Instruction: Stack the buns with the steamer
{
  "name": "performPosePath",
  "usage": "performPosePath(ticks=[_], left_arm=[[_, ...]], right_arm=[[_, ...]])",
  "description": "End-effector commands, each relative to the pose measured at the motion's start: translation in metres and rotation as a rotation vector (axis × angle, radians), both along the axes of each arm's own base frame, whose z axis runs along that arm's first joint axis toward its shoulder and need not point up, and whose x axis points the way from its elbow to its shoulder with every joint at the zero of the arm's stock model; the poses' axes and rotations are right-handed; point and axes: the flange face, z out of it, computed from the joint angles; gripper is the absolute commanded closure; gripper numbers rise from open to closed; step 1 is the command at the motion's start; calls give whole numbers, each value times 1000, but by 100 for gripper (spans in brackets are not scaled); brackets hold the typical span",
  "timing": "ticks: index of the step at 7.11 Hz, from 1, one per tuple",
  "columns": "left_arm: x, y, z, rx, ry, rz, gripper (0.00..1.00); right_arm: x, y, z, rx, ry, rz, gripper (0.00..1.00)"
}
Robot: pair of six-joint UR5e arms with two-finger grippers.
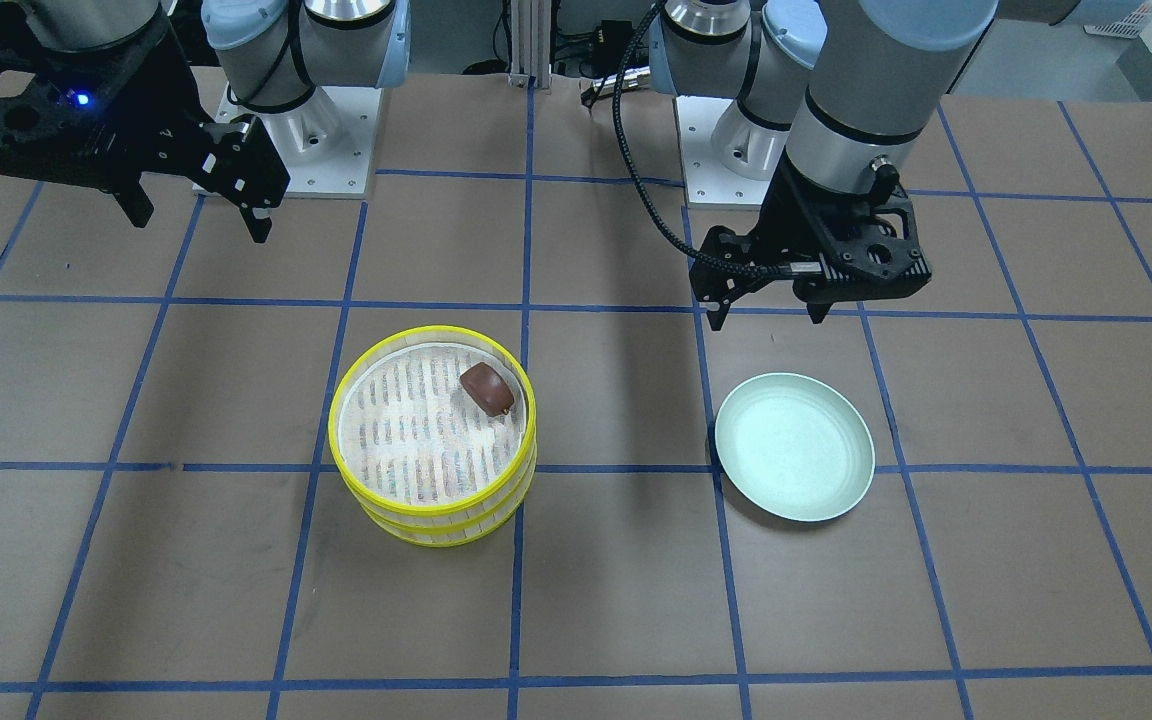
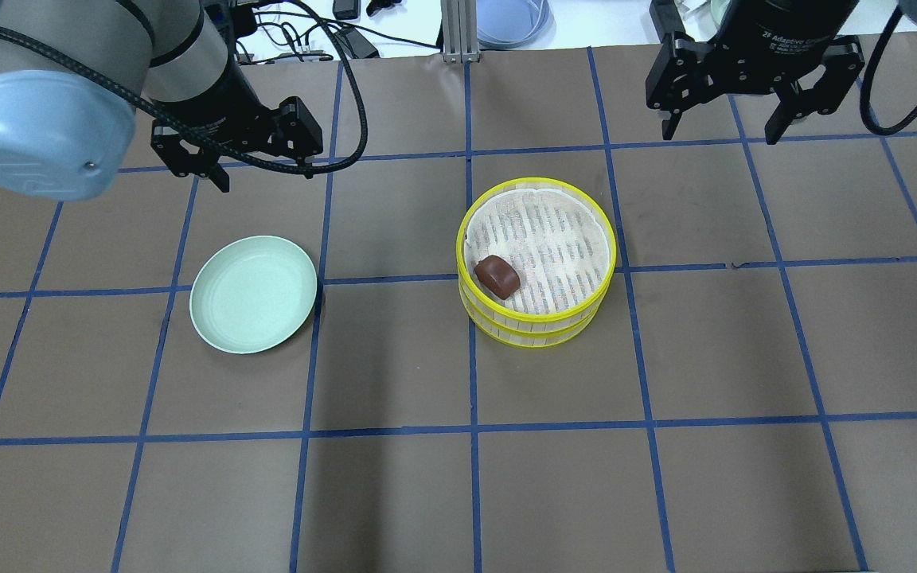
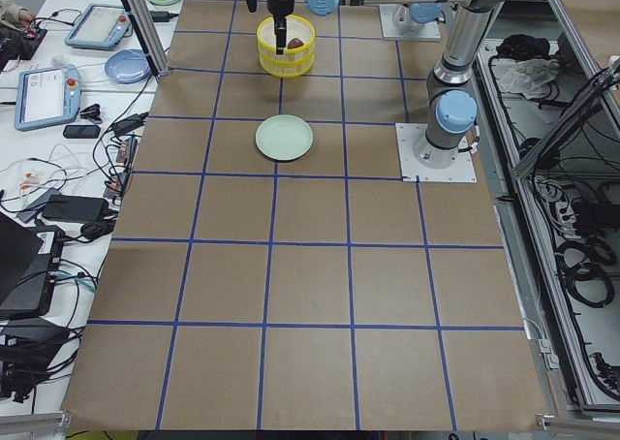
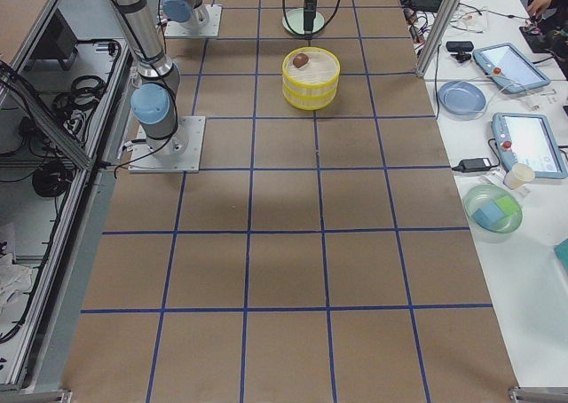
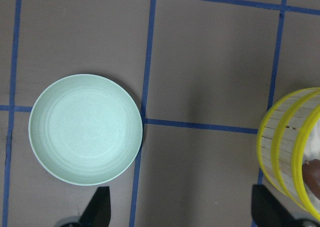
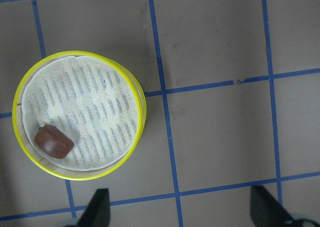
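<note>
Two yellow-rimmed steamer trays (image 2: 538,185) stand stacked at the table's middle. A dark reddish-brown bun (image 2: 497,276) lies on the white liner of the top tray, near its rim; it also shows in the right wrist view (image 6: 53,142). The cream-white bun is out of view. The pale green plate (image 2: 254,293) lies empty to the stack's left. My left gripper (image 2: 266,179) is open and empty, raised near the plate. My right gripper (image 2: 721,137) is open and empty, raised to the right of the steamer stack (image 1: 336,430).
The brown table cover carries a blue tape grid. Both arm bases (image 1: 286,150) stand at the robot's edge of the table. A side bench with tablets (image 4: 501,66), a blue dish and cables runs along the far edge.
</note>
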Motion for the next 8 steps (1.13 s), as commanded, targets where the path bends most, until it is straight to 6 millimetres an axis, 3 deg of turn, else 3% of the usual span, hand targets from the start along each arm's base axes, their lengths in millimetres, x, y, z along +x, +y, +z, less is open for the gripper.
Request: performPosePath(ticks=[1, 8], left_arm=[[6, 14, 11, 18, -16, -23, 0], [4, 21, 15, 26, 6, 6, 0]], right_arm=[[0, 0, 0, 0, 0, 0, 0], [0, -1, 0, 0, 0, 0, 0]])
